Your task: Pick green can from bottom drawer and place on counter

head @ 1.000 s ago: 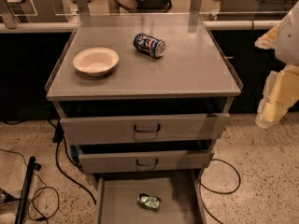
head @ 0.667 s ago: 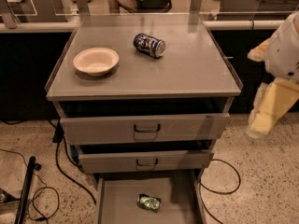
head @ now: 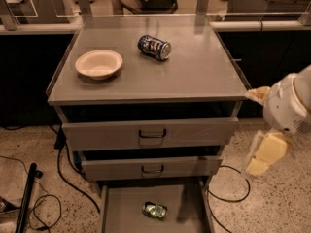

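- Hand (head: 265, 154) hangs in the air at the right of the cabinet, outside it, about level with the middle drawer (head: 150, 168); it is wide open, nothing seen held.
- Key relation: green can (head: 154, 210) sits lower and to the left of the hand in the picture, well apart from it; the drawer's right wall lies between them.
- Green can lies on its side on the floor of the bottom drawer (head: 121, 212), near the middle, clear of the walls; long axis seems to run roughly across the drawer's width.
- Bottom drawer is pulled open; the two drawers above overhang its back part, so the likely approach is from above, over the open front.
- Only one arm, so no choice of side.
- Tabletop (head: 194, 76) above carries a white bowl (head: 98, 63) at left and a blue can (head: 154, 47) on its side toward the back; bare room at front right for the drop.
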Tool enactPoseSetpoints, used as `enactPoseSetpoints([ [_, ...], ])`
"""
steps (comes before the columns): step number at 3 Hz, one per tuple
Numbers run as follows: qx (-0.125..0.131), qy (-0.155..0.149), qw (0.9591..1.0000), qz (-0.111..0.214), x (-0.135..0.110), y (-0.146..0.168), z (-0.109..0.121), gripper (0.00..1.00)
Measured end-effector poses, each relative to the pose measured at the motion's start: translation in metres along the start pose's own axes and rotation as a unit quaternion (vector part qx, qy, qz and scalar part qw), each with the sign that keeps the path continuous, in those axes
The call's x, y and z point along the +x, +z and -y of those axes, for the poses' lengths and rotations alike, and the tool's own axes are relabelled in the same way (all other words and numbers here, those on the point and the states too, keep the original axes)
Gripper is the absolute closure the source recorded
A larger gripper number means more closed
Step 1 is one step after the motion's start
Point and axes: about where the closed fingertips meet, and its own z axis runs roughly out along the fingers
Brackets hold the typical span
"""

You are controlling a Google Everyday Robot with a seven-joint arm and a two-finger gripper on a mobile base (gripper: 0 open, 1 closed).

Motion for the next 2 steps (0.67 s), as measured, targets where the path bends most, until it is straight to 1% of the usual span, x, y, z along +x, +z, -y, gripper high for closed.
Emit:
enactPoseSetpoints([
  [1, 0.014, 0.003, 0.9989, 0.045, 0.014, 0.036, -0.022, 0.0],
  [2, 0.021, 0.008, 0.9983, 0.054, 0.028, 0.073, -0.031, 0.0],
])
